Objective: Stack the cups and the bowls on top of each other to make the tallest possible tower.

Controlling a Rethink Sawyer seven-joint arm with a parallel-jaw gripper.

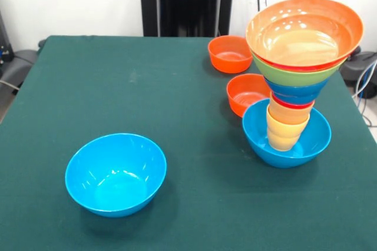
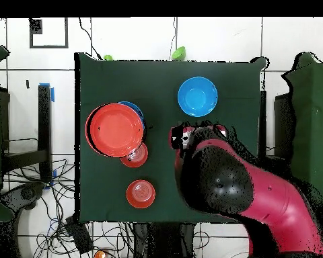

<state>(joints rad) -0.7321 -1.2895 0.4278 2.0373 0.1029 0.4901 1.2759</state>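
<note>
- The tower (image 1: 297, 80) stands at the right of the green-covered table (image 1: 177, 145) in the front view. Its base is a large light-blue bowl (image 1: 312, 145).
- Upward from the base: yellow-orange cups (image 1: 285, 130), a thin red rim, a small dark-blue bowl (image 1: 294, 93), a large green bowl (image 1: 277, 73), a second red rim, and a large orange bowl (image 1: 303, 33) on top. The column widens upward.
- A second large light-blue bowl (image 1: 116, 173) sits alone, upright, at the front left, well apart from the tower.
- Two small orange bowls stand behind the tower: one (image 1: 246, 93) just beside the base bowl, the other (image 1: 230, 53) farther back.
- Overhead, the red and black arm (image 2: 245, 195) reaches over the table to the right of the tower, just short of the lone blue bowl. Its gripper is hidden beneath it; whether the end effector is open or closed cannot be told.
</note>
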